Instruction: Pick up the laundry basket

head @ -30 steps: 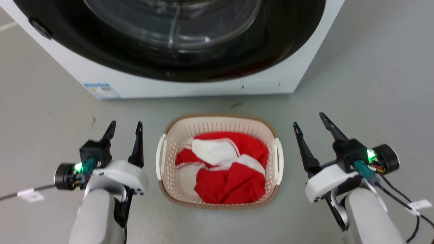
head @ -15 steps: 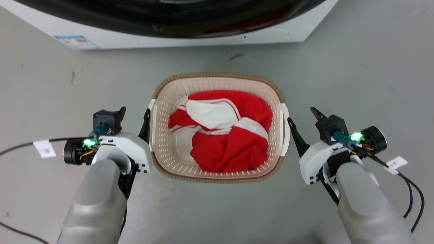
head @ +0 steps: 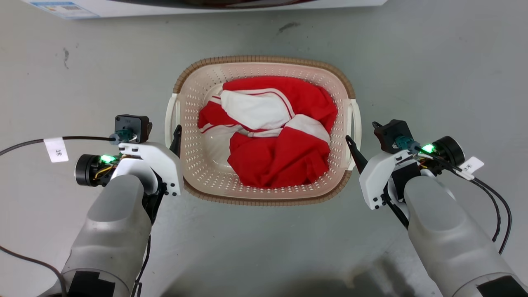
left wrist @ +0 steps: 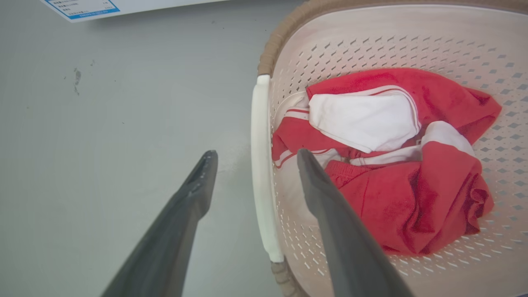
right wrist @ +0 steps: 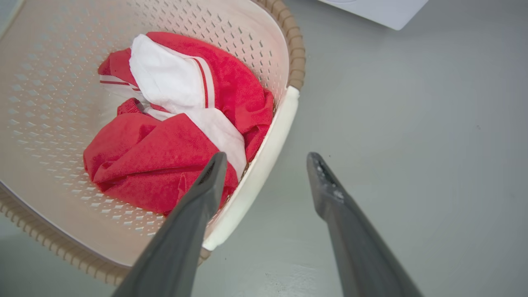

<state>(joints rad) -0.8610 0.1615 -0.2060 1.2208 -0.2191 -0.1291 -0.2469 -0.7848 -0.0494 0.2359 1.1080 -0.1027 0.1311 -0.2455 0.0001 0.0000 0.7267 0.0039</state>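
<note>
The laundry basket (head: 264,60), cream perforated plastic with a brown woven-look rim, stands on the grey floor with a red-and-white garment (head: 268,136) inside. My left gripper (head: 161,131) is open at the basket's left white handle (head: 168,119). In the left wrist view that handle (left wrist: 258,111) runs between my two fingers, one outside the basket and one over its inside. My right gripper (head: 362,133) is open at the right handle (head: 357,121). In the right wrist view that handle (right wrist: 284,115) also lies between the fingers. Neither gripper (left wrist: 256,153) (right wrist: 267,156) grips anything.
The washing machine's white base (head: 206,5) with a blue label (head: 62,7) crosses the top edge of the head view. Black cables (head: 24,144) trail from both wrists (head: 501,214). Open grey floor (head: 433,62) surrounds the basket.
The head camera has tilted down, so the washer slid out of the top. Both open grippers have closed in from beside the basket to straddle its side handles.
</note>
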